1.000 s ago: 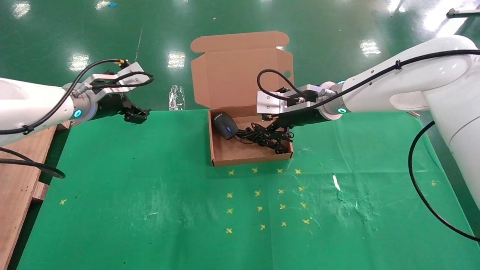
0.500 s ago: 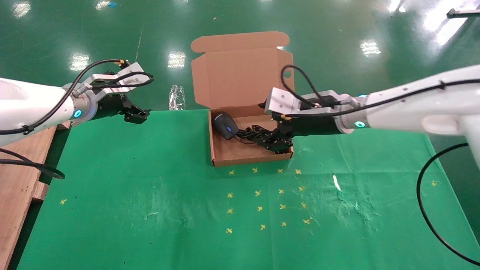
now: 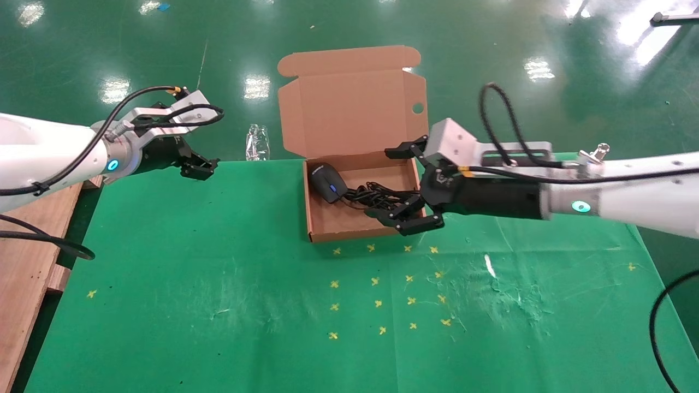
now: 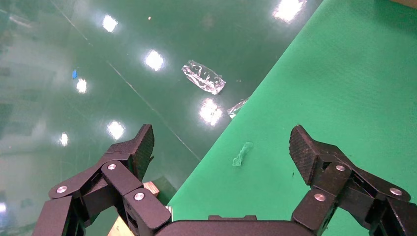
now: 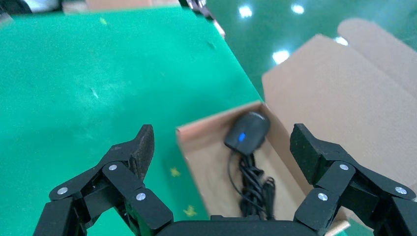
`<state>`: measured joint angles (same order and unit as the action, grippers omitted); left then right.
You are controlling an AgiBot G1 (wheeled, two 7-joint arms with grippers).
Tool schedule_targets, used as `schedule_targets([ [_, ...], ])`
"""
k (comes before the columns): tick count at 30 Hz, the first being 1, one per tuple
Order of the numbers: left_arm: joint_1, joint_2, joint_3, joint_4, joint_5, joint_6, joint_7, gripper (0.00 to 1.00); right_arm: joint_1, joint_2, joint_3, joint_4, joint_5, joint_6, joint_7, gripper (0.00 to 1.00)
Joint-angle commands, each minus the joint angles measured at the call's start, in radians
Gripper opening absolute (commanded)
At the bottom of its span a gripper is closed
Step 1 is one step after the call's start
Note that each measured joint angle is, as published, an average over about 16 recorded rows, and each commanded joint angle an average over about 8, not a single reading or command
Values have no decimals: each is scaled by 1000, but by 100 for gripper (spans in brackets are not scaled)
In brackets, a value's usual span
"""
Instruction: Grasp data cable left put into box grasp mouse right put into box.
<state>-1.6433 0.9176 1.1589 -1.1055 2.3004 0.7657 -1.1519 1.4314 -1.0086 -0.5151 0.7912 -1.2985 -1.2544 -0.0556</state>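
One mouse (image 3: pixel 329 185), one data cable (image 3: pixel 382 199) — boxed (image 3: pixel 349 229).

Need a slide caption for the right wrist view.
Open right end effector above the box holding the mouse and bundled data cable.

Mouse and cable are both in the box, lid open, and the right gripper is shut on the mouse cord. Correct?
Not quite: the right gripper is open and holds nothing, as the right wrist view shows. The mouse and data cable do lie in the open box.

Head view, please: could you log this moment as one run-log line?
mouse: in box | data cable: in box | right pincer: open, empty, at box's right wall | left pincer: open, parked
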Motion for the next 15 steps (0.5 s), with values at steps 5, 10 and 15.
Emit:
schedule_targets([
  [5, 1, 0, -1, 0, -2, 1, 1, 100, -66, 73, 43, 91, 105, -45, 45, 100],
  [10, 22, -12, -35, -7, -62, 28, 38, 100, -122, 136, 80, 168, 194, -82, 83, 100],
  [15, 68, -37, -105, -21, -187, 87, 115, 100, -177, 198, 117, 245, 282, -120, 121, 100],
])
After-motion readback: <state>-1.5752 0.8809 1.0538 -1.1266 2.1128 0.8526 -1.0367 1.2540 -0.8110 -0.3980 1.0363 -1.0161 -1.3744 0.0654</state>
